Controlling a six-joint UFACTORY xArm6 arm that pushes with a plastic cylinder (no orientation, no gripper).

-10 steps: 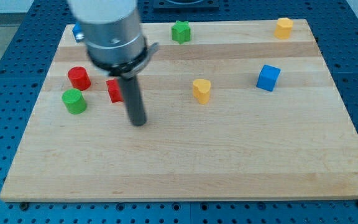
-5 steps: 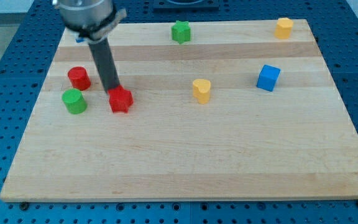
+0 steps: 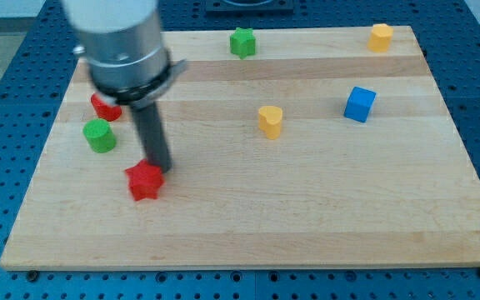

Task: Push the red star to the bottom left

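The red star (image 3: pixel 144 180) lies on the wooden board (image 3: pixel 307 208), left of centre and below the middle. My tip (image 3: pixel 158 169) is at the star's upper right edge, touching it or nearly so. The dark rod rises from there up and to the left into the grey arm body (image 3: pixel 119 42), which hides part of the board's top left.
A green cylinder (image 3: pixel 99 134) and a red cylinder (image 3: pixel 104 107), partly hidden by the arm, sit at the left. A green star (image 3: pixel 242 42) is at top centre. A yellow block (image 3: pixel 270 121), a blue cube (image 3: pixel 359 104) and a yellow block (image 3: pixel 380 37) lie to the right.
The red star has moved down and slightly left, away from the green cylinder. My tip followed it down from the star's upper left. The arm body now covers the red cylinder partly.
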